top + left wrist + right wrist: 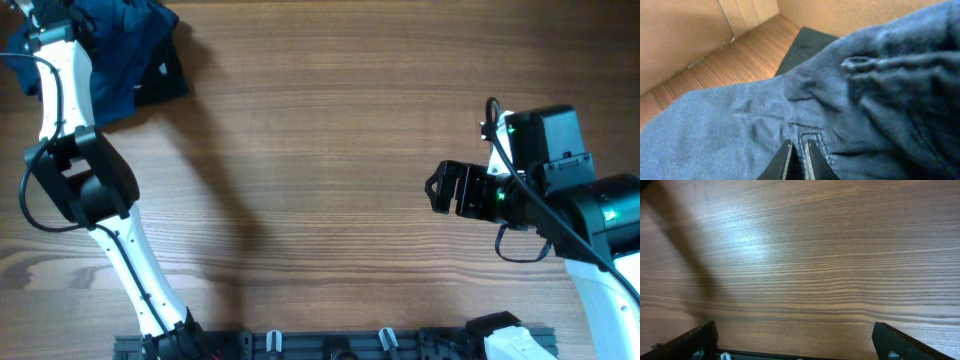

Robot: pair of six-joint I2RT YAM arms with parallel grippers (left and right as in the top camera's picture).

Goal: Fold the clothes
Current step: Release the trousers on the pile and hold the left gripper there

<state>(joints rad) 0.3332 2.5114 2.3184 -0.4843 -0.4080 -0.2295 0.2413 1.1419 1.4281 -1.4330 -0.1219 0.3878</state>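
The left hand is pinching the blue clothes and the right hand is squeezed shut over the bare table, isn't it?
Not quite. The right gripper is wide open, not shut: the right wrist view shows it spread far apart above the bare table. The rest holds: the left gripper is pinching the blue clothes.

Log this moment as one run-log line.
left gripper: shut on clothes | right gripper: open, empty, over table | clothes: bunched at far left, unfolded

Bright, even light — soft shadows, mild glare on the table [752, 237]
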